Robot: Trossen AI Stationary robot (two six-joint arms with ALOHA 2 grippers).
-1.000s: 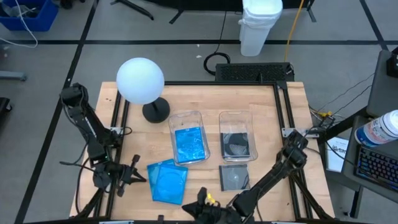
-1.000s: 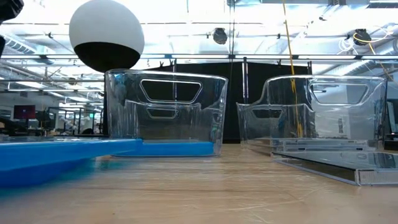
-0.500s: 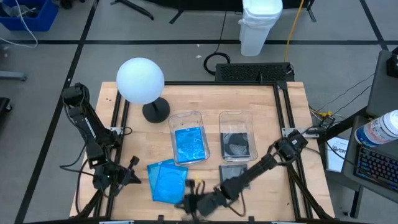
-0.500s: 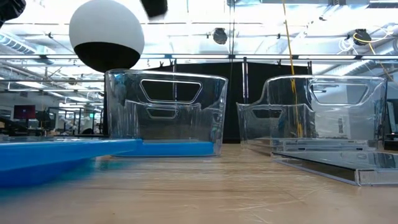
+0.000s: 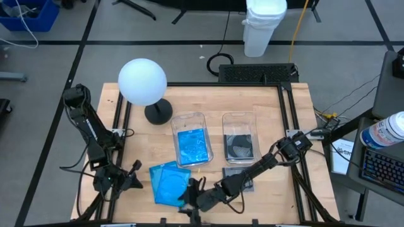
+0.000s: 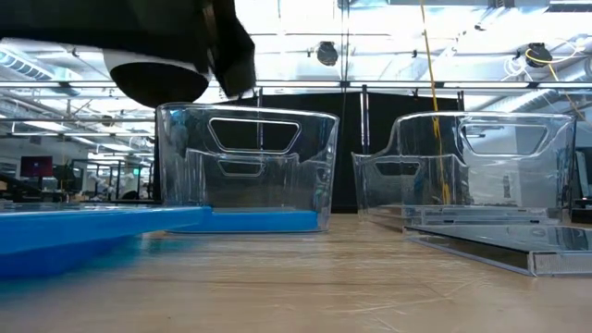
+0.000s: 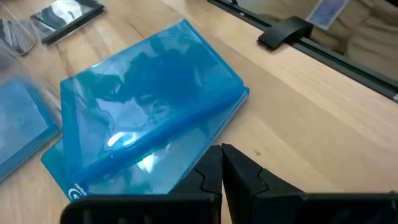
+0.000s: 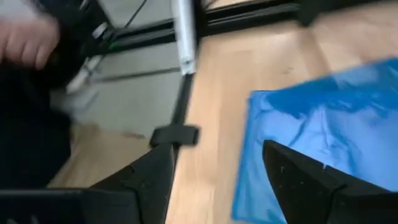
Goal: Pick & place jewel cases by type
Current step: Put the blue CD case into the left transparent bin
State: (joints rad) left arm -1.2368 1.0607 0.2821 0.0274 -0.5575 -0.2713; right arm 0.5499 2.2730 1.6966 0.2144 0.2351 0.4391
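Upper left: a dark arm part [image 6: 139, 32] is covering the white-and-black ball lamp [image 6: 157, 81].
Centre: two clear rectangular plastic bins [image 6: 245, 166] are standing on the wooden table [image 6: 305, 287].
Left edge: a translucent blue flat jewel case [image 6: 83, 231] is lying there.

It was a robotics lab or workshop in a large industrial hall. In the high view, a wooden workbench [image 5: 202, 101] edged with black metal framing [image 5: 287, 104] stood on a grey floor [image 5: 63, 57] marked with dark lines, cables [image 5: 297, 31] trailing at the upper right. The low view showed a ceiling of exposed trusses [image 6: 388, 37] and, at far left, distant monitors [image 6: 35, 166].

Left fingers [image 7: 221, 163] pinched together, right fingers [image 8: 283, 171] spread — low
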